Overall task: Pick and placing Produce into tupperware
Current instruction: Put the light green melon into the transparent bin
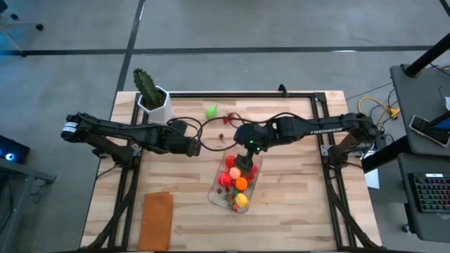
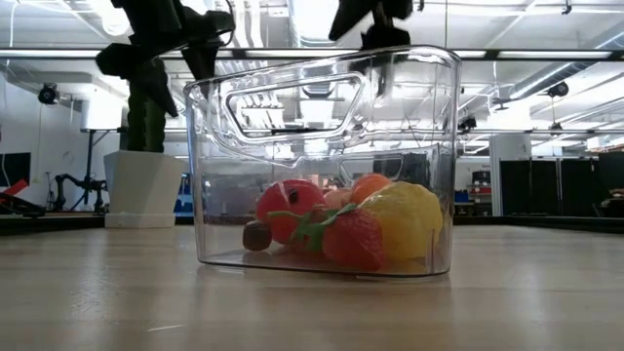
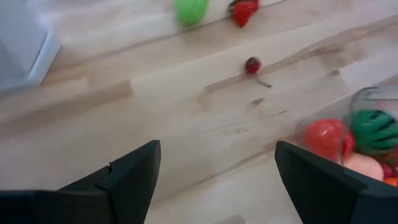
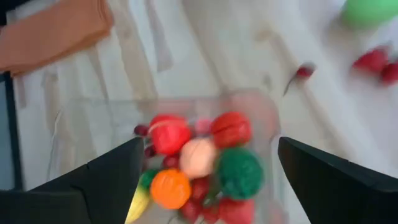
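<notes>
The clear tupperware (image 1: 236, 181) stands on the table right of centre and holds several toy pieces: red, orange, yellow, dark green and peach (image 4: 198, 158). In the low view the tupperware's wall (image 2: 322, 146) shows a strawberry and a yellow piece (image 2: 405, 219) against it. Loose produce lies on the table farther back: a light green piece (image 1: 211, 111), red pieces (image 1: 228, 118) and a small dark cherry (image 3: 252, 65). My right gripper (image 4: 208, 168) hovers open over the tupperware's far end and holds nothing. My left gripper (image 3: 214, 171) is open above bare wood, left of the tupperware.
A cactus in a white pot (image 1: 152, 100) stands at the far left of the table. A flat orange-brown rectangle (image 1: 157, 219) lies near the near left corner. Black frame rails (image 1: 320, 112) run along the table's edges. Bare wood (image 1: 295, 211) lies right of the tupperware.
</notes>
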### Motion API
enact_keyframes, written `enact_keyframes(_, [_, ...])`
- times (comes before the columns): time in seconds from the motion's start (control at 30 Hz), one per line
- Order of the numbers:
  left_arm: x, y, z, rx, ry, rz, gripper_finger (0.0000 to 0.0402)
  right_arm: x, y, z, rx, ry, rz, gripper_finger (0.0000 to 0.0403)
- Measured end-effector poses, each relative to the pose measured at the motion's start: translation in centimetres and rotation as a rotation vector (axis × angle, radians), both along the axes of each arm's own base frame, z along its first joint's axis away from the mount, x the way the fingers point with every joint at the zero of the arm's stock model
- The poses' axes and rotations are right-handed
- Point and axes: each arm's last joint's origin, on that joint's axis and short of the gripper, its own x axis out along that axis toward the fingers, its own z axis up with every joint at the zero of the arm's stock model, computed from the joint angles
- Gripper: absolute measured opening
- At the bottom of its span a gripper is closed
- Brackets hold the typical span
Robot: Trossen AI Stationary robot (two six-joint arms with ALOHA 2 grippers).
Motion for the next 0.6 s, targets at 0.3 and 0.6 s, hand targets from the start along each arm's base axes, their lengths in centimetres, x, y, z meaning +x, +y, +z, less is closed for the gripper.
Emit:
enact_keyframes(0.3, [1.5,3.7,-0.6,0.104,0.031,-0.113,0.0301,-2.5,-4.5,7.1,-0.106,-0.15,-0.143,0.0363])
enact_keyframes(0.6, [3.8,12.4,-3.2,0.064,0.017,-0.162,0.0301,-6.9,-8.9,10.4,-0.11,-0.199,-0.32,0.0363])
